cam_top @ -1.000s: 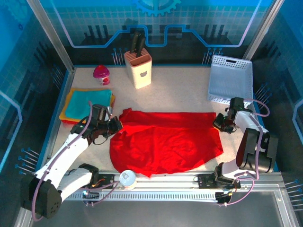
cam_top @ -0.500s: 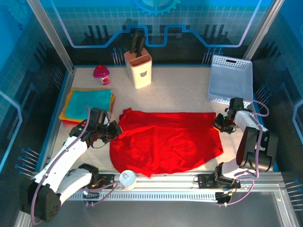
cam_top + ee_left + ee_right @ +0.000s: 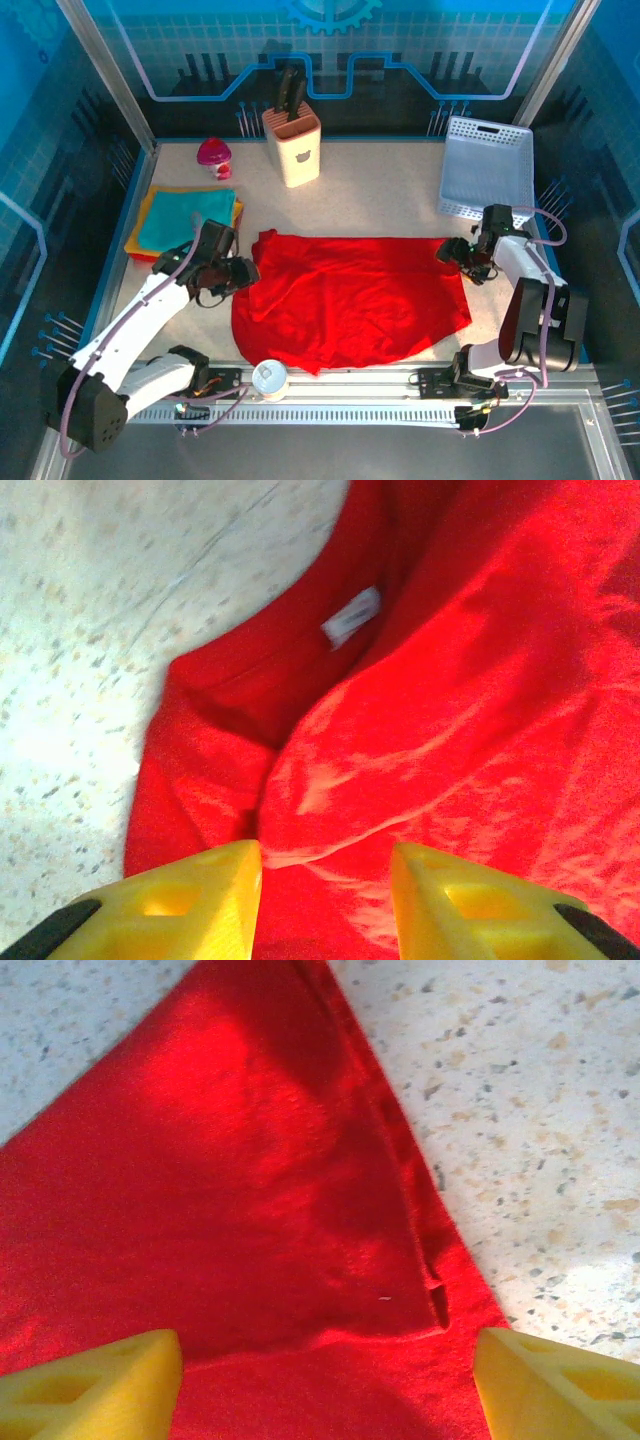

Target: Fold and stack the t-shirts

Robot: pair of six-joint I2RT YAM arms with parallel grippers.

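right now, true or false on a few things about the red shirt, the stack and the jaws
The red t-shirt lies spread on the table. True.
The folded stack has yellow on top. False: teal is on top.
Both arms' jaws are shut on the red t-shirt. False: both pairs stand apart over it.
The white basket sits at the far right. True.
The knife block stands on the red t-shirt. False: it stands behind, apart from it.

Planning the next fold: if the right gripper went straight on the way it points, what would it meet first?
Most likely the red t-shirt: its hemmed corner lies on the table right ahead, between the spread fingers of the right gripper. How far off it is, the view does not settle.
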